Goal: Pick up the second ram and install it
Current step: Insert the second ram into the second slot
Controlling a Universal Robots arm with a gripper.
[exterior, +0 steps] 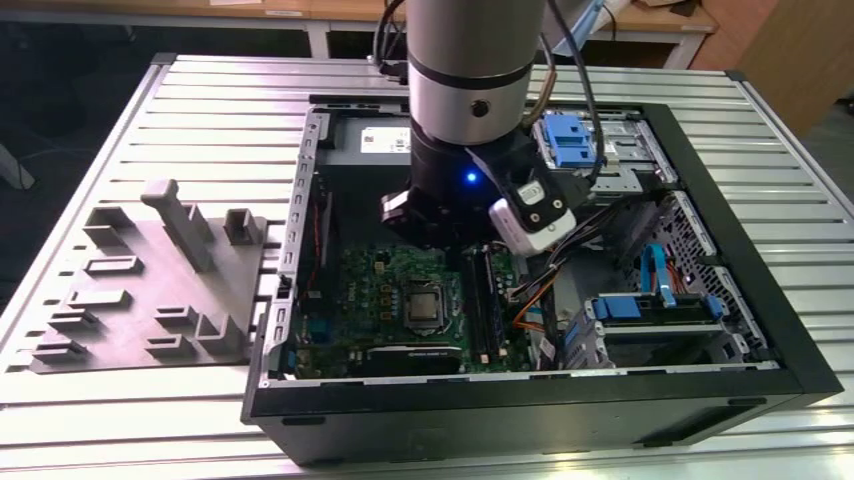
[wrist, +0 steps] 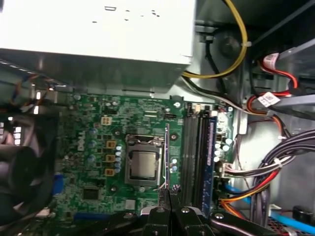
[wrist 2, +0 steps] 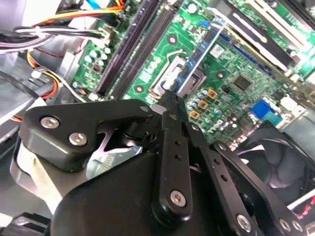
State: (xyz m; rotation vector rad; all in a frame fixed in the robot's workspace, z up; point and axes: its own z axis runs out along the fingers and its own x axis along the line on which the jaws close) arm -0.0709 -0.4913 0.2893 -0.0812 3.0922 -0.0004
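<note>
- The gripper is clenched on the second ram. In the first wrist view the ram is seen edge-on, as a thin line running out from the fingertips.
- In the second wrist view the second ram shows as a narrow blue-and-silver strip beyond the gripper. The black linkage cuts off its near end.
- The stick hangs over the motherboard, between the CPU and the black slots. Its far edge does not touch the board.
- In the exterior view the arm stands in front of the upper part of the motherboard. The CPU and the slots are clear below it.
- A blue-edged strip stands in the slot farthest from the CPU. What it is remains hard to make out.
- A dark fan is cut off at the frame edge in the first wrist view.
- A grey metal box overhangs the board's far side.
- Bundled cables in orange, red, white and black crowd the space just beside the slots.
- The open case lies on a ribbed metal table.
- A grey fixture with upright posts sits on the table at the exterior view's left, well apart from the arm.
</note>
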